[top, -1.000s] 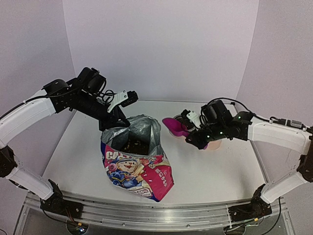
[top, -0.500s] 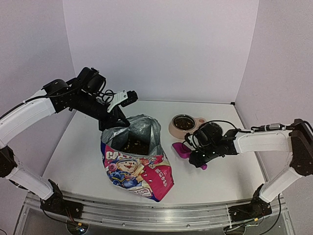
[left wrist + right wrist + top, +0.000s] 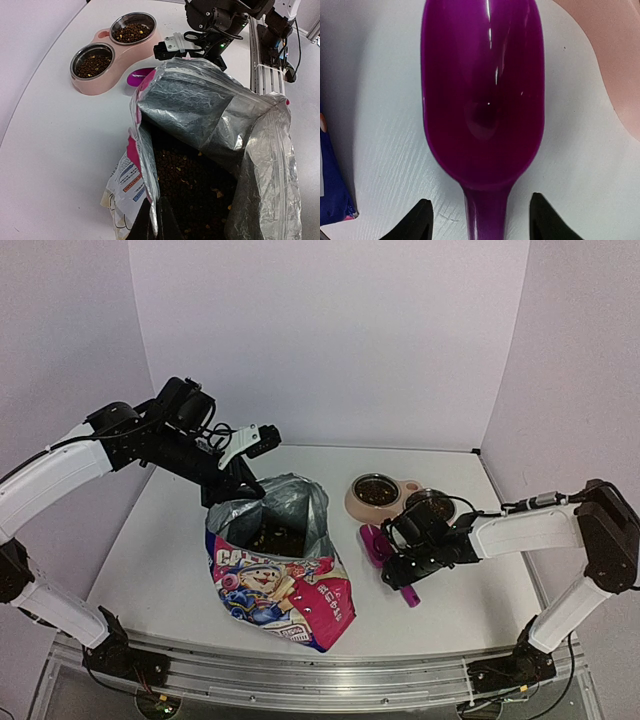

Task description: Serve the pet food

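The pink, blue and white cat food pouch (image 3: 285, 590) stands open on the table, with dark brown kibble (image 3: 190, 180) inside. My left gripper (image 3: 225, 495) is shut on the pouch's rim at its far left; in the left wrist view its fingers (image 3: 155, 222) pinch the foil edge. The magenta scoop (image 3: 375, 543) lies empty on the table between pouch and feeder. My right gripper (image 3: 395, 565) is open, and its fingertips (image 3: 422, 217) stand apart on either side of the scoop's handle (image 3: 487, 220) without touching it.
The pink double-bowl feeder (image 3: 352, 502) sits behind the scoop, with kibble in both steel bowls (image 3: 92, 62). Its edge shows in the right wrist view (image 3: 610, 50). The table's back and side walls are close.
My right gripper brought the scoop down from beside the feeder to the table and has opened off its handle. The left arm and pouch have not moved.
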